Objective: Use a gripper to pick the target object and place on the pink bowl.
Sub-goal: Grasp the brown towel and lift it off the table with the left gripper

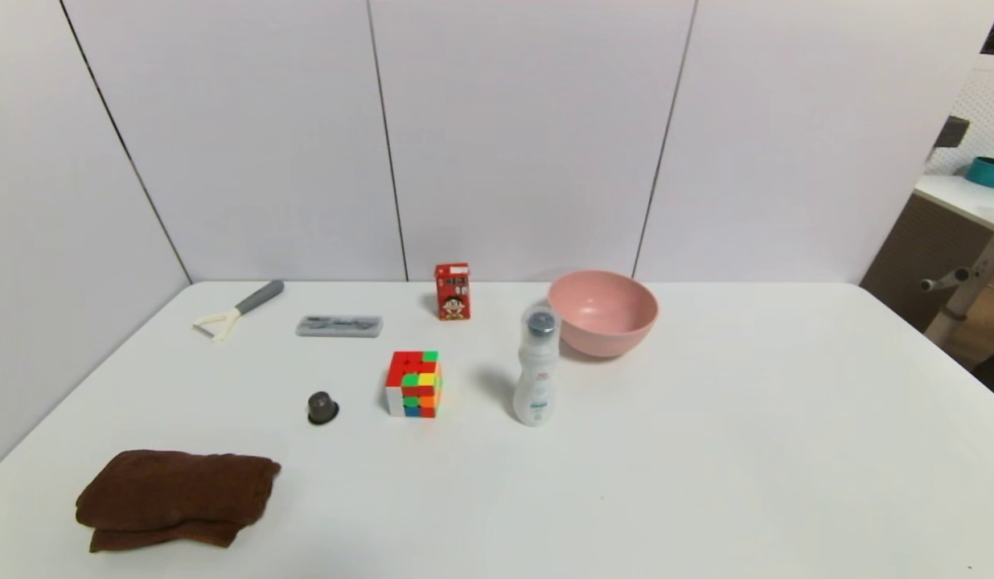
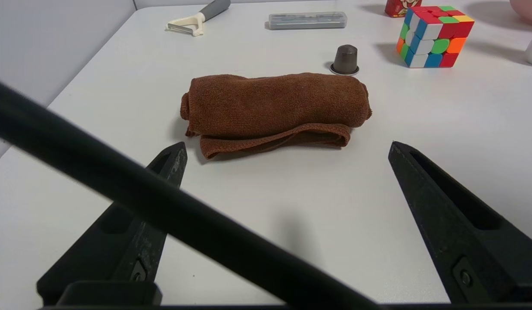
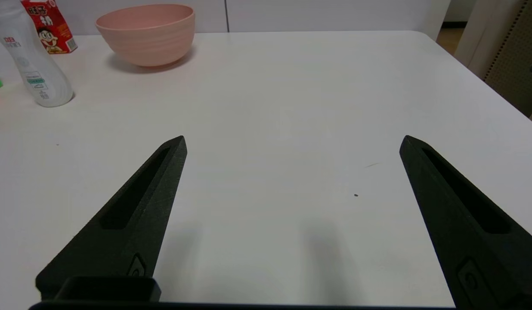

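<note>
The dark brown folded towel (image 1: 175, 497) lies flat at the table's near left corner. In the left wrist view the towel (image 2: 274, 112) sits just beyond my left gripper (image 2: 287, 146), which is open and empty, its fingertips short of the cloth. The pink bowl (image 1: 603, 311) stands upright and empty at the back, right of centre. In the right wrist view the bowl (image 3: 146, 33) is far off beyond my right gripper (image 3: 292, 142), open over bare table. Neither arm shows in the head view.
A white bottle (image 1: 536, 368) stands in front of the bowl. A puzzle cube (image 1: 414, 383), a small dark capsule (image 1: 322, 408), a red carton (image 1: 453, 291), a clear case (image 1: 339, 326) and a peeler (image 1: 238, 310) lie on the white table (image 1: 746, 450).
</note>
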`<control>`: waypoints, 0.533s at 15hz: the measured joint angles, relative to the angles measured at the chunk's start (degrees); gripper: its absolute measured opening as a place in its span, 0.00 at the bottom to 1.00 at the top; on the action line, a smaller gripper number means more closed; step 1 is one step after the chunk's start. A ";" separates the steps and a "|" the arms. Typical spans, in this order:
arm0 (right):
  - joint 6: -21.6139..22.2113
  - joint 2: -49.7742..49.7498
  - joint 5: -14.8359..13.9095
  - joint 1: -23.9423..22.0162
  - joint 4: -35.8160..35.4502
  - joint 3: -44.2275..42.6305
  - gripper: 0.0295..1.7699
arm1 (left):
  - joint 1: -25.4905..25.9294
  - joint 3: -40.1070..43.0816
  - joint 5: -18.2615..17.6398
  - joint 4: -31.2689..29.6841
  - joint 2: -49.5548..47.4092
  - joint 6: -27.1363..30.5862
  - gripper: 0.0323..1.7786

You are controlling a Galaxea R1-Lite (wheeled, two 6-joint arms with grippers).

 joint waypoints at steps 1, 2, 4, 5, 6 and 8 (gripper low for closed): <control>0.02 0.00 0.00 0.00 0.00 0.00 0.97 | 0.00 0.00 0.02 0.00 0.00 0.00 0.95; 0.02 0.00 0.02 -0.02 -0.02 0.00 0.97 | 0.00 0.00 0.05 0.00 0.00 0.00 0.95; 0.02 0.00 0.02 -0.02 -0.02 0.00 0.97 | 0.00 0.00 0.02 0.00 0.00 0.00 0.95; 0.02 0.00 0.00 -0.02 -0.05 0.00 0.97 | 0.00 0.00 0.05 0.00 0.00 0.02 0.95; 0.02 0.00 0.00 -0.02 -0.05 0.00 0.97 | 0.00 0.00 0.05 0.00 0.00 0.00 0.95; 0.02 0.00 0.00 -0.02 -0.05 0.00 0.97 | 0.00 0.00 0.05 0.00 0.00 0.00 0.95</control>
